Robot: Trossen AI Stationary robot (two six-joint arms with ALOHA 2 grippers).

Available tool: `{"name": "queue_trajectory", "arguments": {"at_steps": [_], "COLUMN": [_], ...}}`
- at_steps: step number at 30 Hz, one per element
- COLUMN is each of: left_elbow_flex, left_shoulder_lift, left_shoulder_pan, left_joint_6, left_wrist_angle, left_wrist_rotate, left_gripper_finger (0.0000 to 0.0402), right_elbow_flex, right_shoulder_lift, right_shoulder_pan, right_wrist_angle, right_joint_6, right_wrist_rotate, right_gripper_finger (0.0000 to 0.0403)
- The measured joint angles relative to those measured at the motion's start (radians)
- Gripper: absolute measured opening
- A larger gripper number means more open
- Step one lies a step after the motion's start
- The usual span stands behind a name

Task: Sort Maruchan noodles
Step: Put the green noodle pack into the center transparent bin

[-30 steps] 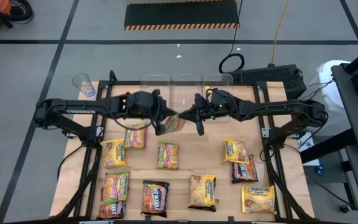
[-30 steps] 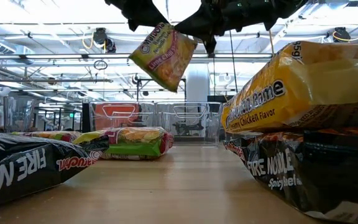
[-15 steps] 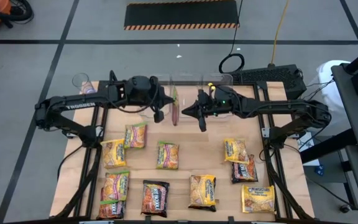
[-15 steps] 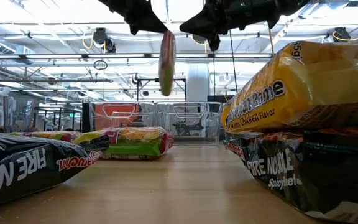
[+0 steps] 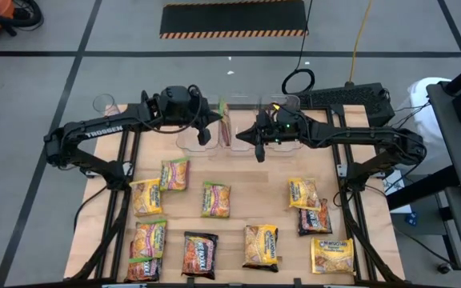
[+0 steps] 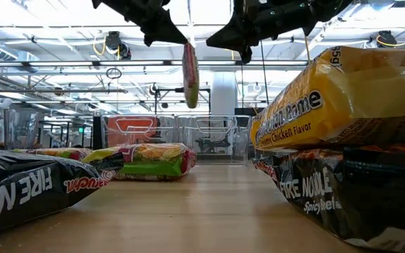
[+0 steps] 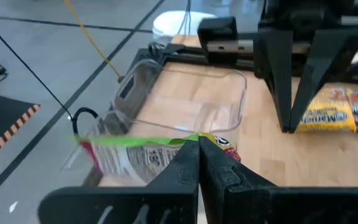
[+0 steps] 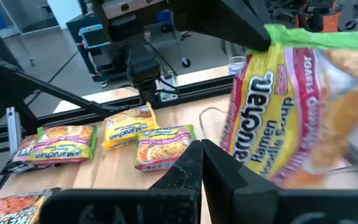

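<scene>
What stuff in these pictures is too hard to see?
- High view: the packet in the left tool hangs edge-on, so its label is unreadable.
- High view: the arms cover part of the bins.
- Low view: the front noodles hide the table behind them.

Green-edged yellow packet (image 5: 225, 122) hanging edge-on, apparently over bins (image 5: 238, 120), others (image 5: 215, 199) flat on table

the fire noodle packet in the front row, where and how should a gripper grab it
The dark fire noodle packet lies flat on the table, label up, clear of its neighbours. Probably best to come straight down from above and pinch across one short crimped end, where the plastic is thin and flat. The middle looks too wide and puffy for the fingers to span.
</scene>
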Motion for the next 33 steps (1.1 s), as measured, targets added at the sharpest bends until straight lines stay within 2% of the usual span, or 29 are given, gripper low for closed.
{"name": "queue_trajectory", "arguments": {"at_steps": [12, 16, 22, 28, 33], "left_elbow_flex": [-0.001, -0.002, -0.002, -0.002, -0.002], "left_shoulder_lift": [0.097, 0.120, 0.120, 0.120, 0.120], "left_shoulder_pan": [0.001, 0.001, -0.001, -0.001, -0.001], "left_joint_6": [-0.107, -0.177, -0.239, -0.271, -0.286], "left_wrist_angle": [0.091, 0.135, 0.143, 0.163, 0.165], "left_wrist_rotate": [0.001, 0.001, -0.049, -0.058, -0.120], "left_gripper_finger": [0.0000, 0.0000, 0.0000, 0.0000, 0.0000], "right_elbow_flex": [0.000, 0.000, 0.000, -0.001, -0.001], "right_shoulder_lift": [0.000, 0.000, -0.022, -0.068, -0.105], "right_shoulder_pan": [-0.020, -0.021, -0.022, -0.034, -0.034], "right_wrist_angle": [0.000, 0.000, -0.016, -0.039, -0.064], "right_joint_6": [0.015, 0.014, 0.007, 0.000, -0.010], "right_wrist_rotate": [0.049, 0.101, 0.194, 0.209, 0.269], "right_gripper_finger": [0.0000, 0.0000, 0.0000, 0.0000, 0.0000]}}
